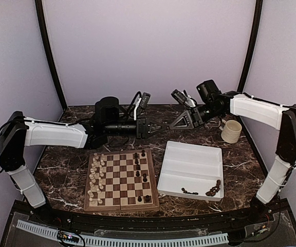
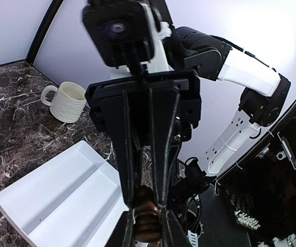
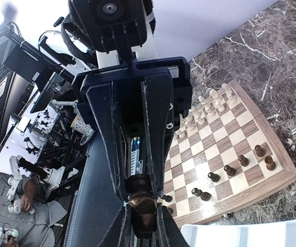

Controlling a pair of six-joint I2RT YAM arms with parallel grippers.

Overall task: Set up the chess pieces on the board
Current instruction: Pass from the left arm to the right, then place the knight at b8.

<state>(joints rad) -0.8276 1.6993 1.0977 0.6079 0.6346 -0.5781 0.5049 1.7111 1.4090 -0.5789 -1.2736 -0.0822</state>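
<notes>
Dark-brown chess piece [image 3: 140, 206] hangs in mid-air beyond the board [image 1: 119, 177], pinched by the left gripper [image 2: 144, 200] and the right gripper [image 3: 141, 191] alike; open one only once you confirm the other's hold.

Cream ribbed mug [image 1: 231, 131] upright at far right of dark marbled surface [image 1: 60, 159]. White divided tray [image 1: 191, 159] nearer, left of mug, apart from it. Lilac walls [image 1: 148, 46] around. Person [image 3: 14, 216] in striped shirt off surface, partly seen.
</notes>
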